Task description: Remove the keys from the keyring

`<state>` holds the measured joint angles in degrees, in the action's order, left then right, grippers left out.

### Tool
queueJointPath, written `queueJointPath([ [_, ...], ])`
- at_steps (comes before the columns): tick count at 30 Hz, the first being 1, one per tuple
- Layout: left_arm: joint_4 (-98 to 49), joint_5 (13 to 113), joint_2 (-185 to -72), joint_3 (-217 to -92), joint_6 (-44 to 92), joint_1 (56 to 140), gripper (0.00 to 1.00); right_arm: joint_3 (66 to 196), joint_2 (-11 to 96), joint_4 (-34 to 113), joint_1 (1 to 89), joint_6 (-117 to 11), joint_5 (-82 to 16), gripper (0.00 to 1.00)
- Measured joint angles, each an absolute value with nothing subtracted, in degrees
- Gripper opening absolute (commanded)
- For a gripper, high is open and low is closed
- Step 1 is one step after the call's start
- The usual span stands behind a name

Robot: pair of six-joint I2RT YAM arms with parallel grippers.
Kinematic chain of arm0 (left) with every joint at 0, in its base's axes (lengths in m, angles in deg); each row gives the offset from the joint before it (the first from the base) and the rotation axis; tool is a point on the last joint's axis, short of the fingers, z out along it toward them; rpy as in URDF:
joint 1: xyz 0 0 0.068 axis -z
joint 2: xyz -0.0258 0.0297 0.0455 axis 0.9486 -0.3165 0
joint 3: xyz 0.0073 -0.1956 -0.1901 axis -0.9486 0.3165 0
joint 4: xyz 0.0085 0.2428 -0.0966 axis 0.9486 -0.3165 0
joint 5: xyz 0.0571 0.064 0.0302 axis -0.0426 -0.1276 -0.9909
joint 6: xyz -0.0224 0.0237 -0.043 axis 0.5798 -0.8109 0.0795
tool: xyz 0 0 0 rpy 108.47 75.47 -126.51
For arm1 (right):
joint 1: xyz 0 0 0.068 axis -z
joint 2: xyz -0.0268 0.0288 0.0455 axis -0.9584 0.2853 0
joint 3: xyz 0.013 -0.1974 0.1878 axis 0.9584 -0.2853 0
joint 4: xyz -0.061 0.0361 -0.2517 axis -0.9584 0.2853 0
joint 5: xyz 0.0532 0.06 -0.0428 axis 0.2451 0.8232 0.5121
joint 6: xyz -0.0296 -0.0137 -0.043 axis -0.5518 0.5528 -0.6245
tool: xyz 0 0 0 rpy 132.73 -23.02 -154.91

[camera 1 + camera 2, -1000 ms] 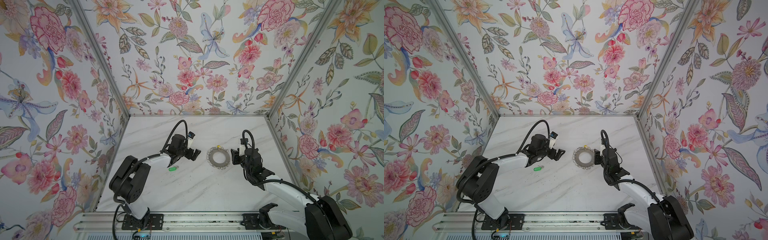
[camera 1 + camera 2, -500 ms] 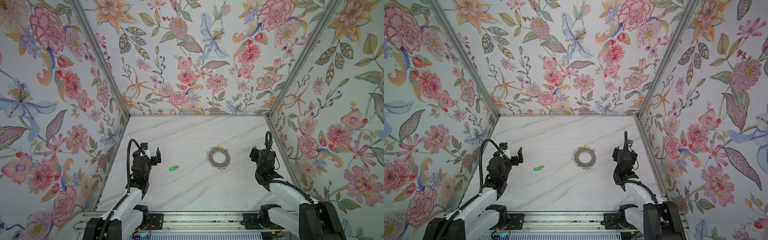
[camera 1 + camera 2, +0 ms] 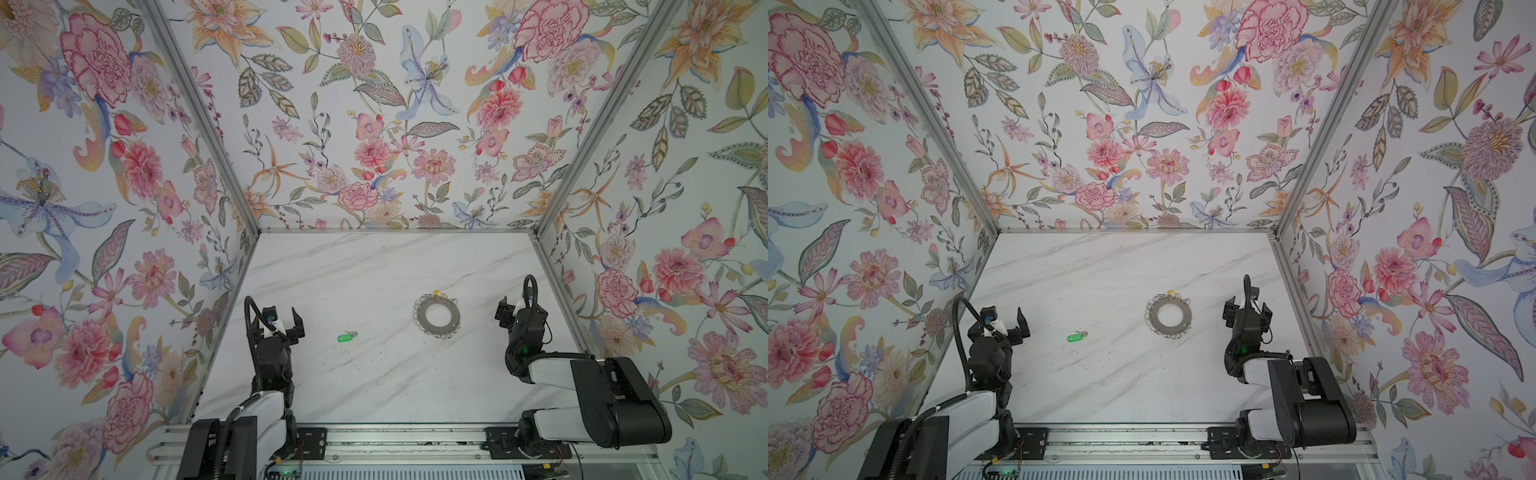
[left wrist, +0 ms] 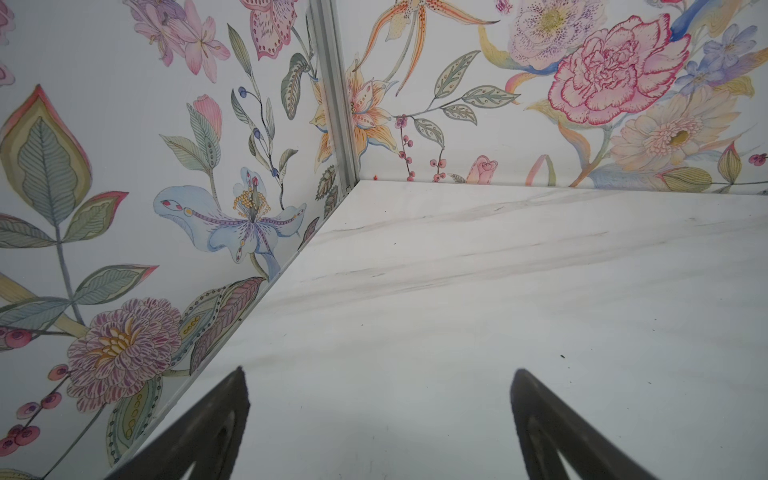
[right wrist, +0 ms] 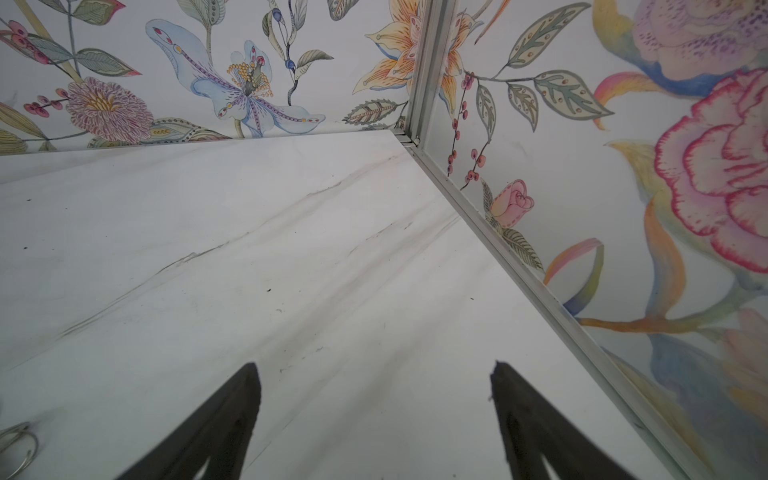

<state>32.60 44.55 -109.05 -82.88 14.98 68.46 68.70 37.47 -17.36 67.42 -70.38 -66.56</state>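
Surface (image 3: 374, 270): smooth, marble-look slab. A flat metal ring pushed from one side would probably skate across it.
Keyring (image 3: 455, 321): lies flat, right of centre, well apart from both hands. Nothing pins it, so a tug on a key would likely drag the whole ring along.
Wire loops (image 5: 16, 444): they crowd the rim. Fingers aimed at a tag could catch a neighbouring loop instead.
Green-tag key (image 3: 344, 338): loose on the surface left of centre, clear of the ring. A low sweep of the left arm could knock it away.
Yellow-tag key (image 3: 436, 293): at the ring's far edge, apparently hooked on. It is small and low, so easy to miss or merely nudge.
Left arm: tucked close to its base by the left wall. The left hand (image 3: 282, 322) is above the surface, fingers spread wide, empty.
Right arm: tucked by the right wall. The right hand (image 3: 517, 307) is spread wide, empty, facing the far corner.
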Motion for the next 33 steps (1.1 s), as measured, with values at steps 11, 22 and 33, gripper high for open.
queueJointPath([
  [11,44.7,47.6,-118.1,-84.1,14.2,67.5,0.99,69.5,43.0,-21.8,69.7,-71.7,-58.6,0.99],
  [22,56.4,59.4,-135.8,-85.3,14.0,67.0,0.99,69.6,43.0,-21.8,69.9,-71.7,-57.2,0.99],
  [33,53.7,63.7,-136.3,-91.6,10.7,68.9,0.99,69.6,43.0,-21.8,69.8,-71.8,-56.9,0.99],
])
